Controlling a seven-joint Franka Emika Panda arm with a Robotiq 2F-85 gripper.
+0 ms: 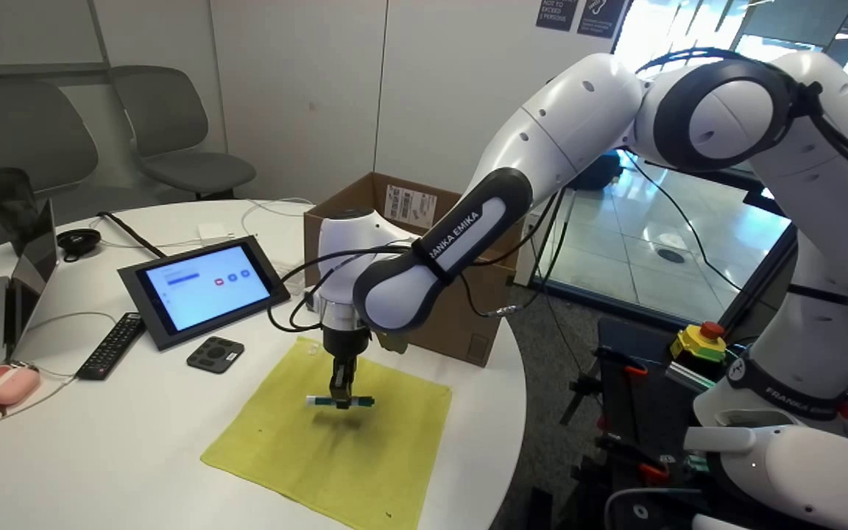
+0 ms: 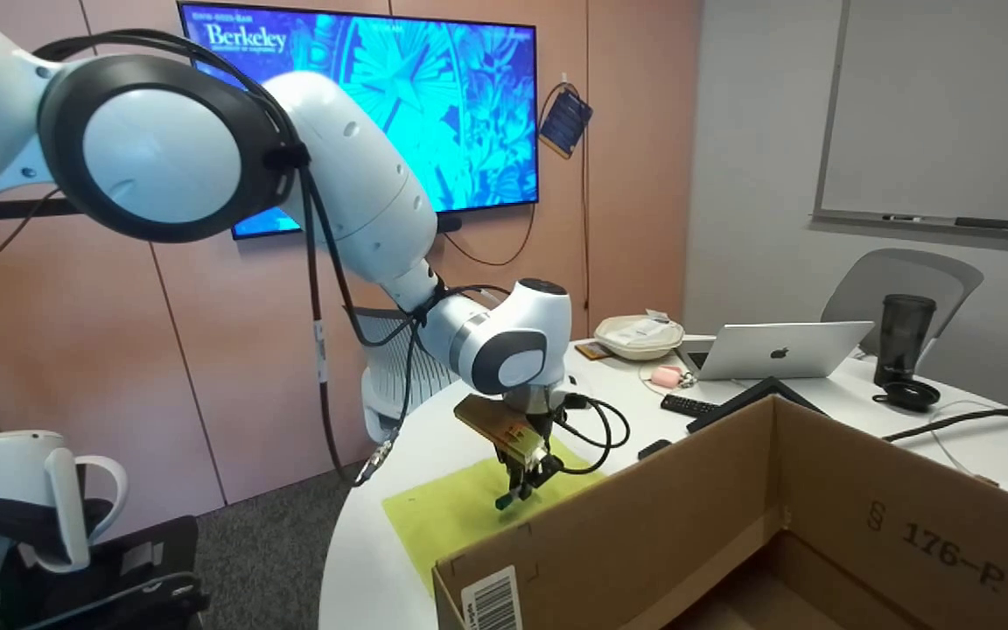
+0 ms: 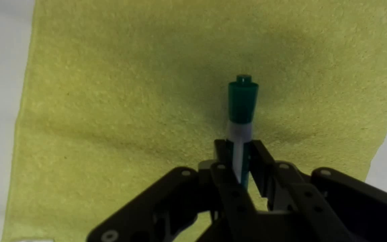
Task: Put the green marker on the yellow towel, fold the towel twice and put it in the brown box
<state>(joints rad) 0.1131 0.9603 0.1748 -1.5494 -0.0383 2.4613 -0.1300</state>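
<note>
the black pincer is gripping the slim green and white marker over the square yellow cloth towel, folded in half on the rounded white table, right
Not quite: the square yellow cloth towel isn't folded; it lies spread open on the rounded white table, as an exterior view shows. The rest holds: the black pincer is gripping the slim green and white marker over it.

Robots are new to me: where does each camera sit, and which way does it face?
In an exterior view: across the yellow towel from the brown box, looking down at both; the arm enters from picture right.
In an exterior view: behind the brown box, looking over it to the wall screen; arm enters from picture left.
Wrist view: on the arm's end, facing down at the yellow towel; gripper shows, holding the green marker.
Both exterior views share arm and brown box.
</note>
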